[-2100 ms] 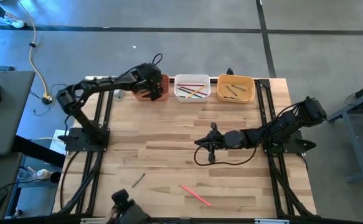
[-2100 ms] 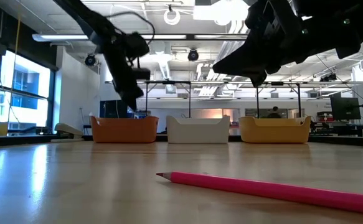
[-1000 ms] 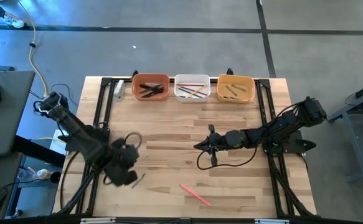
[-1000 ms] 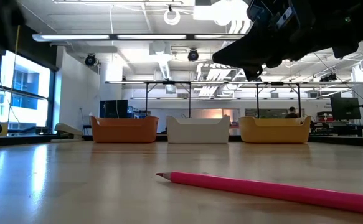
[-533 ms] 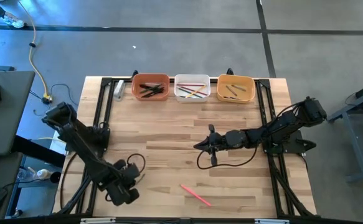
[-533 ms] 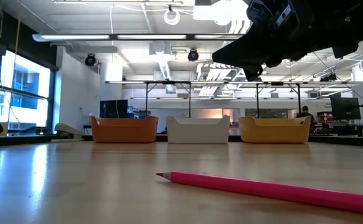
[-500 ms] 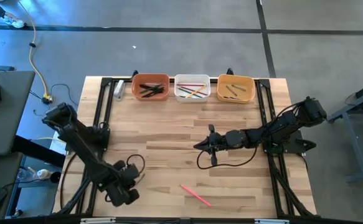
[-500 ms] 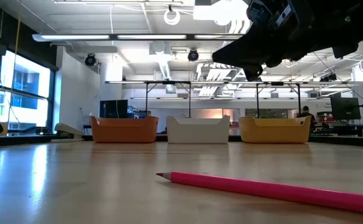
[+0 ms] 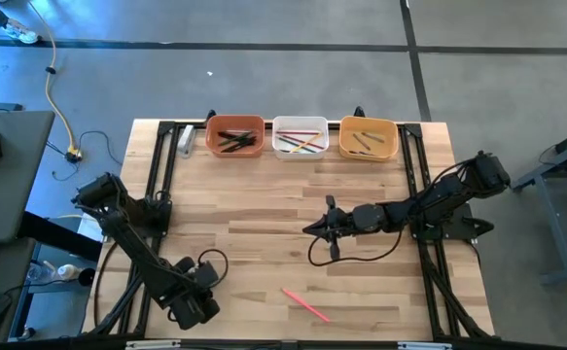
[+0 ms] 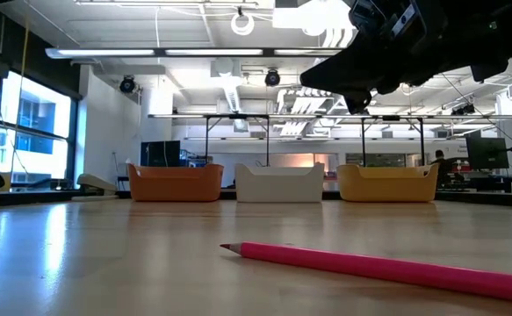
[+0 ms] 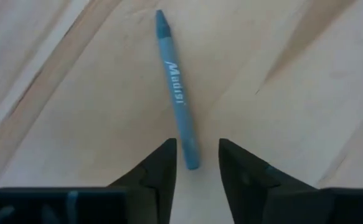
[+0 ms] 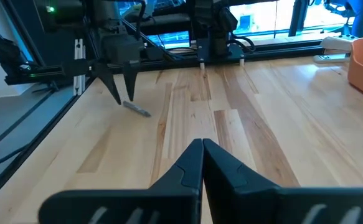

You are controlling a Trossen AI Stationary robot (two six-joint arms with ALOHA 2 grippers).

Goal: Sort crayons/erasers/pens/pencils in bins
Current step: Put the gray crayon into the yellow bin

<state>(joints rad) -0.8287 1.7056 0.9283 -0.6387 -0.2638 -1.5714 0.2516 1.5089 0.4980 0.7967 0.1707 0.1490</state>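
Observation:
A blue-grey crayon (image 11: 177, 93) lies flat on the wood near the table's near left corner. My left gripper (image 11: 197, 158) points down over it, open, with one finger on either side of the crayon's near end. The right wrist view shows the same fingers (image 12: 125, 99) just above the table beside the crayon (image 12: 136, 110). My right gripper (image 12: 201, 146) is shut and hangs level over the table's middle (image 9: 309, 228). A pink pencil (image 9: 305, 304) lies flat near the front edge. The three bins (image 9: 300, 136) stand in a row at the far edge.
The terracotta bin (image 9: 234, 136) holds dark sticks, the white bin holds coloured ones, and the yellow bin (image 9: 368, 138) holds a few. A black cable (image 9: 346, 255) loops in the air beside my right arm's wrist. Black frame rails (image 9: 429, 262) run along both sides.
My left gripper has gone toward the table's near edge and down, and now stands low over the crayon. My right arm has kept still, and the pink pencil has not moved.

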